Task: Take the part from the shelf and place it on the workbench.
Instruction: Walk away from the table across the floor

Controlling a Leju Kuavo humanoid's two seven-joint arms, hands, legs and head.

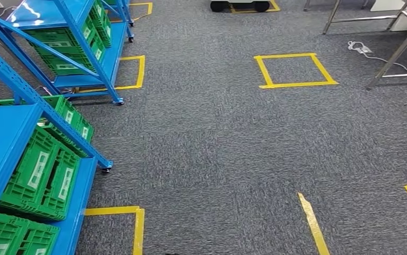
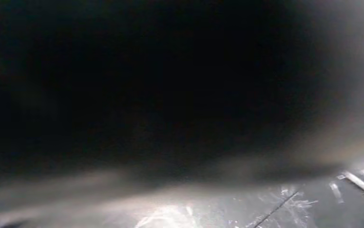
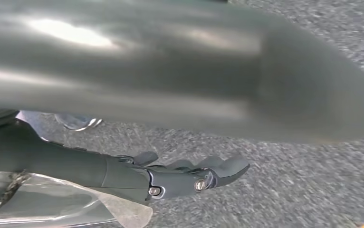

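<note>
From the head view I see two blue shelf racks on the left, one near [image 1: 5, 143] and one farther [image 1: 111, 50], both holding green crates [image 1: 44, 175]. No part can be made out in the crates. In the right wrist view my right hand [image 3: 185, 178] hangs over grey carpet, its dark fingers stretched out with nothing between them, and the thick grey thumb [image 3: 170, 71] is a blur close to the lens. Crinkled clear plastic [image 3: 52, 204] lies by the base of that hand. The left wrist view is dark and blurred, with a glint of clear plastic [image 2: 275, 209] at one edge.
Grey carpet [image 1: 217, 149] spreads ahead, marked with a yellow tape square [image 1: 265, 71] and tape strips [image 1: 313, 223]. Metal table legs [image 1: 398, 50] stand at the far right, with white cables [image 1: 366, 50] on the floor beside them. A wheeled base [image 1: 239, 5] sits at the far edge.
</note>
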